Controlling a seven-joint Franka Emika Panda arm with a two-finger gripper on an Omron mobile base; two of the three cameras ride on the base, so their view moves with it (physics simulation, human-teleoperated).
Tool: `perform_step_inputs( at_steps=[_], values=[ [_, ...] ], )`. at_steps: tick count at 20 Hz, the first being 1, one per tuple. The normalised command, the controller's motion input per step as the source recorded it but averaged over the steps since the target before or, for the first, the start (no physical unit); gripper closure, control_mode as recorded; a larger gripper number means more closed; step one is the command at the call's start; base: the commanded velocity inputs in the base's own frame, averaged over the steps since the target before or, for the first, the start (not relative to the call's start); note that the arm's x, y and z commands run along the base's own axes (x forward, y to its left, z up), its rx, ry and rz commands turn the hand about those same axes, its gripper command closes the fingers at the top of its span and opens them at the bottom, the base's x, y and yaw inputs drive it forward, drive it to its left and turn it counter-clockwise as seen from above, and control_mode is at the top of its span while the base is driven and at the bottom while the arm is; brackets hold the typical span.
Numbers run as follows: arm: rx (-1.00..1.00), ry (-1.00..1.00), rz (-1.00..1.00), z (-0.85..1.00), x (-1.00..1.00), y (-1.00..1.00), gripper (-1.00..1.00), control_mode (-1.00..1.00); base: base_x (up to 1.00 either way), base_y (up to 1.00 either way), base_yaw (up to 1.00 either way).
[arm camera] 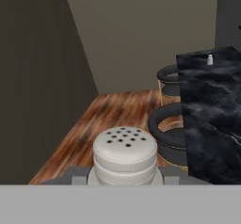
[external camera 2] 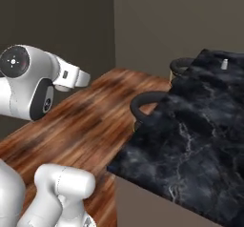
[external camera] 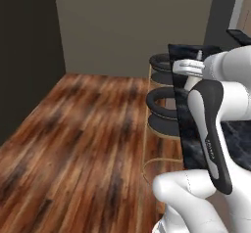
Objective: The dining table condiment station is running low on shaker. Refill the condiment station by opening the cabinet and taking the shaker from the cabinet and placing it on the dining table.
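The shaker [arm camera: 125,153], pale grey-white with several dark holes in its rounded top, stands upright between the fingertips of my gripper [arm camera: 124,175], which is shut on it at the bottom of the hand view. The dining table [external camera 2: 190,140], a black marble-look slab with white veins, lies ahead and to the right [arm camera: 212,119] [external camera: 184,114], apart from the held shaker. A second small pale shaker [external camera 2: 224,64] stands on the table's far end [arm camera: 210,59]. The cabinet is out of view.
Round black stools [external camera: 162,104] [arm camera: 164,126] [external camera 2: 145,104] stand along the table's left side, another behind [external camera: 162,63]. Wood floor [external camera: 83,139] stretches to the left. A dark wall [arm camera: 33,77] runs on the left and a grey wall [external camera: 132,26] lies ahead.
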Motion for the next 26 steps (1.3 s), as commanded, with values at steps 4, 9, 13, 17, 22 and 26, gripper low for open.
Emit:
perform_step_inputs(
  at_steps=[4,9,13,17,22,26],
  values=[
    [0.0,0.0,0.0,0.0,0.0,0.0,1.0,1.0,0.65,0.5,-0.5],
    [0.0,0.0,0.0,0.0,0.0,0.0,1.0,1.0,0.47,0.76,-0.54],
    [0.0,0.0,0.0,0.0,0.0,0.0,1.0,1.0,0.52,0.79,-0.54],
    [0.0,0.0,0.0,0.0,0.0,0.0,1.0,1.0,0.61,0.78,-0.52],
    [0.0,0.0,0.0,0.0,0.0,0.0,1.0,1.0,0.66,0.8,-0.5],
    [0.0,0.0,0.0,0.0,0.0,0.0,1.0,1.0,0.71,0.84,-0.48]
  ],
)
